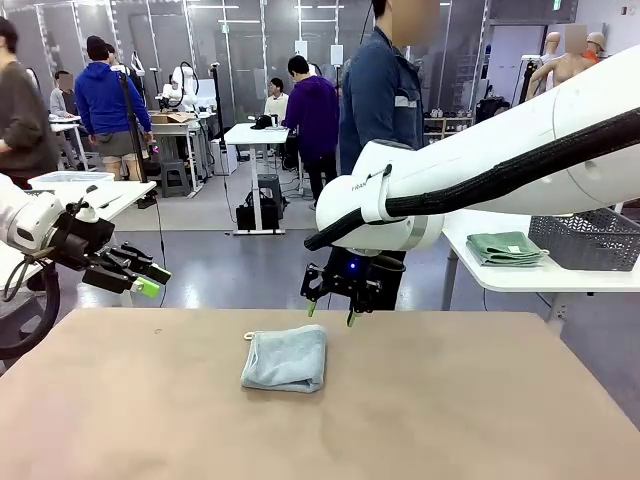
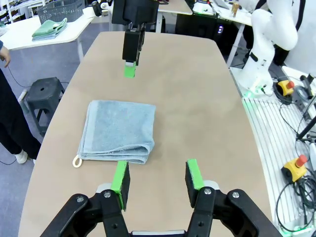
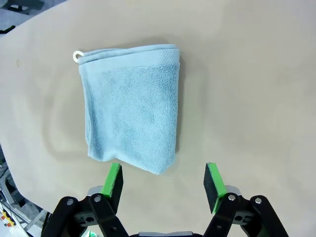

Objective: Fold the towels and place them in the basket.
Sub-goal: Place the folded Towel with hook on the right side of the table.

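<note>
A light blue-grey towel (image 1: 285, 358) lies folded into a small rectangle on the brown table (image 1: 450, 410), its white loop at the left corner. My right gripper (image 1: 331, 314) hangs open well above the table by the towel's right side, apart from it. In the right wrist view the towel (image 3: 131, 121) lies ahead of the open, empty gripper (image 3: 164, 182). My left gripper (image 1: 155, 281) is open and empty over the table's left side. In the left wrist view its gripper (image 2: 157, 180) points at the towel (image 2: 117, 131). Green towels (image 1: 507, 248) lie stacked beside the dark basket (image 1: 590, 240).
The basket and green towels sit on a white side table (image 1: 520, 280) to the right, beyond the brown table. A person in a dark blue jacket (image 1: 380, 90) stands at the far side behind my right arm. Emergency-stop buttons (image 2: 295, 165) and cables lie off the table's edge.
</note>
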`<state>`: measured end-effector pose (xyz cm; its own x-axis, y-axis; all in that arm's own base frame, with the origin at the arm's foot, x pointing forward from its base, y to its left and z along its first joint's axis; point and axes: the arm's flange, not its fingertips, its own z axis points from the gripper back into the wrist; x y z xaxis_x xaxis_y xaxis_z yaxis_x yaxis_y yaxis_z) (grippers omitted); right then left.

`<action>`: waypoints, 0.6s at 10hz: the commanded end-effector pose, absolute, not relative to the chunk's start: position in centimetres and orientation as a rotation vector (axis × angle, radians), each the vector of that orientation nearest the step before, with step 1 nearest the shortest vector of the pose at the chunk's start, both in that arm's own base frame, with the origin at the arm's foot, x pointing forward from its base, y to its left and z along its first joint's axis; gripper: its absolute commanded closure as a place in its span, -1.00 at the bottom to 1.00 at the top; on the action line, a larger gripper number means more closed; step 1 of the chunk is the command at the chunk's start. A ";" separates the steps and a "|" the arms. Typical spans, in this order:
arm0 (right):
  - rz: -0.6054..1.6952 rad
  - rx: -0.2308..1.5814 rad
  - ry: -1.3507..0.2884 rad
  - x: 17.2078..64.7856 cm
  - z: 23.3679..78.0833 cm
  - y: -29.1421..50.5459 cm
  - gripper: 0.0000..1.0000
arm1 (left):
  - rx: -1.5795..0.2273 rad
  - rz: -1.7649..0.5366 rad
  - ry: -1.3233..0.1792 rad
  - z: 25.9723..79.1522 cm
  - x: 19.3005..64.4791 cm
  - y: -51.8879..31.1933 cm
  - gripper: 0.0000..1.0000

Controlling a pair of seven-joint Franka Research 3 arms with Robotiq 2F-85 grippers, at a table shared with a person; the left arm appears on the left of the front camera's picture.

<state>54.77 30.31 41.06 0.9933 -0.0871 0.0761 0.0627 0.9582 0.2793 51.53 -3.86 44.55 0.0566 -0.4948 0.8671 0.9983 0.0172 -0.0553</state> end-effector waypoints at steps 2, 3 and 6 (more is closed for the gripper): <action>-0.087 0.281 -0.092 54.9 41.3 30.4 -0.65 | -0.839 -1.371 -0.788 44.7 51.3 -3.9 -0.18; -0.087 0.281 -0.092 54.9 41.3 30.4 -0.65 | -0.839 -1.371 -0.788 44.7 51.3 -3.9 -0.18; -0.086 0.280 -0.104 54.9 40.3 30.6 -0.66 | -0.839 -1.371 -0.788 44.7 51.3 -3.9 -0.18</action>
